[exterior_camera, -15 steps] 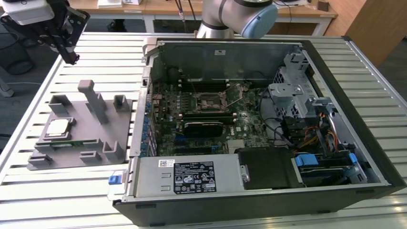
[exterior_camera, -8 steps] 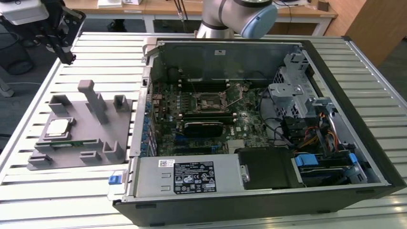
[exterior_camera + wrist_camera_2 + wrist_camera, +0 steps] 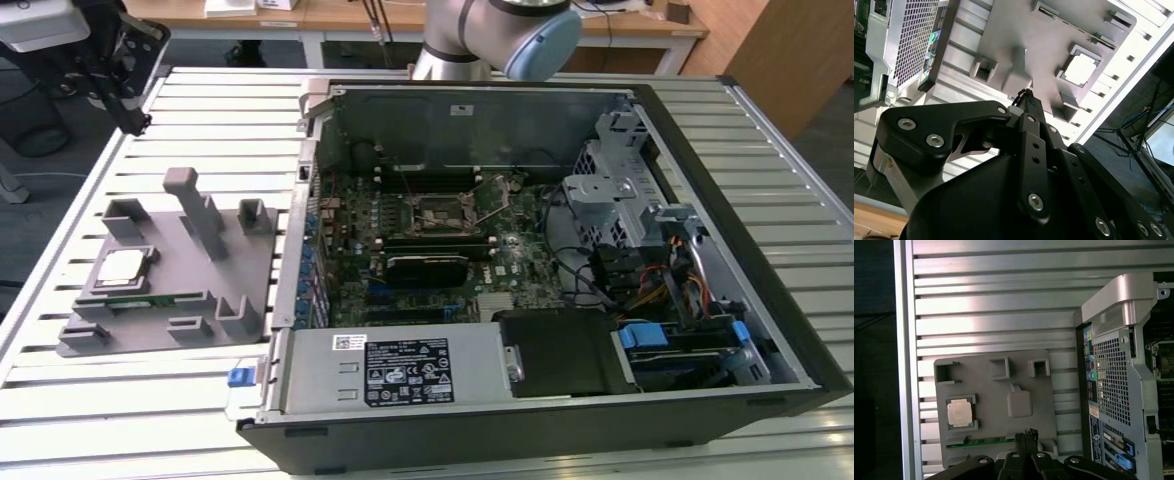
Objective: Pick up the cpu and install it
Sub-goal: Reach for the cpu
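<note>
Exterior view: a slatted metal tabletop (image 3: pixel 200 110) carries a grey fixture (image 3: pixel 180 255) on the exterior view's left and an open computer case (image 3: pixel 481 120) on its right. The cpu (image 3: pixel 123 266) lies flat in a square pocket of the fixture, silver face up. It is outside the case and well apart from the dark socket (image 3: pixel 441 212) at the middle of the board. A green memory stick (image 3: pixel 140 301) lies in a slot of the fixture just beside the cpu. The arm (image 3: pixel 481 30) rises behind the case, and the black tool (image 3: pixel 131 122) hangs at the far corner of the tabletop on the exterior view's left, above the slats and clear of the fixture. In the first wrist view the tool (image 3: pixel 1026 435) looks down on the fixture (image 3: pixel 989 385). Its tips are pressed together with nothing between them and line up near the memory stick (image 3: pixel 989 441), with the cpu (image 3: pixel 959 413) off to one side in its corner brackets, untouched. The perforated rear wall of the case stands along the fixture's other side. In the second wrist view the clenched tool (image 3: pixel 1026 96) points at the fixture (image 3: pixel 1019 30), and the cpu (image 3: pixel 1080 69) shows as a bright square in its pocket, apart from the tips.
</note>
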### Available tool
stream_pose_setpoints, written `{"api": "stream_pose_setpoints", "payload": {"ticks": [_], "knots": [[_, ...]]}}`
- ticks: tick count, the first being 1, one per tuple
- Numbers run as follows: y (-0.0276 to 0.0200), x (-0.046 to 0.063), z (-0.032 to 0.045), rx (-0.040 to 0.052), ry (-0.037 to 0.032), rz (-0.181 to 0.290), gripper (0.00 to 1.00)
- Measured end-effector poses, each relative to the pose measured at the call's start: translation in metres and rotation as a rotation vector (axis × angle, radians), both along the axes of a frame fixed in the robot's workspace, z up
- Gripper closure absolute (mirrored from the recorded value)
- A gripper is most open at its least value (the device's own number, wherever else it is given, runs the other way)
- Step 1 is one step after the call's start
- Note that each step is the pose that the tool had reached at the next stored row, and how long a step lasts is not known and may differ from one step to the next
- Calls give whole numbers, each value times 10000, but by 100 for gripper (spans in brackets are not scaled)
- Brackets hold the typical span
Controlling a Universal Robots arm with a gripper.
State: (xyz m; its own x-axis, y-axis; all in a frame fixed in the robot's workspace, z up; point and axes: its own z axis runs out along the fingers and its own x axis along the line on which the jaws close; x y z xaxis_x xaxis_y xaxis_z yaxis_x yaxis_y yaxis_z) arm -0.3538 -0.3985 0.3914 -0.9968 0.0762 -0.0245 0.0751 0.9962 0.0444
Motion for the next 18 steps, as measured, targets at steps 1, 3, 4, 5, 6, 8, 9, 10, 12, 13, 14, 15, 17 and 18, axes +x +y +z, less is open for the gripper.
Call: {"api": "stream_pose_setpoints", "payload": {"ticks": [1, 3, 4, 5, 6, 8, 9, 10, 12, 13, 14, 15, 17, 18], "knots": [[0, -9, 0, 0, 0, 0, 89], [0, -27, 0, 0, 0, 0, 89], [0, -35, 0, 0, -1, 0, 89], [0, -44, 0, 0, -1, 0, 89], [0, -54, 0, 0, 0, 0, 89], [0, -72, 0, 0, 0, -1, 89], [0, -82, 0, 0, 0, 0, 89], [0, -91, 0, 0, 0, -1, 89], [0, -109, 0, 0, 0, -1, 89], [0, -118, 0, 0, 0, -1, 89], [0, -128, 0, 0, 0, 0, 89], [0, -137, 0, 0, 0, 0, 89], [0, -156, 0, 0, 0, -1, 89], [0, -165, 0, 0, 0, -1, 89]]}}
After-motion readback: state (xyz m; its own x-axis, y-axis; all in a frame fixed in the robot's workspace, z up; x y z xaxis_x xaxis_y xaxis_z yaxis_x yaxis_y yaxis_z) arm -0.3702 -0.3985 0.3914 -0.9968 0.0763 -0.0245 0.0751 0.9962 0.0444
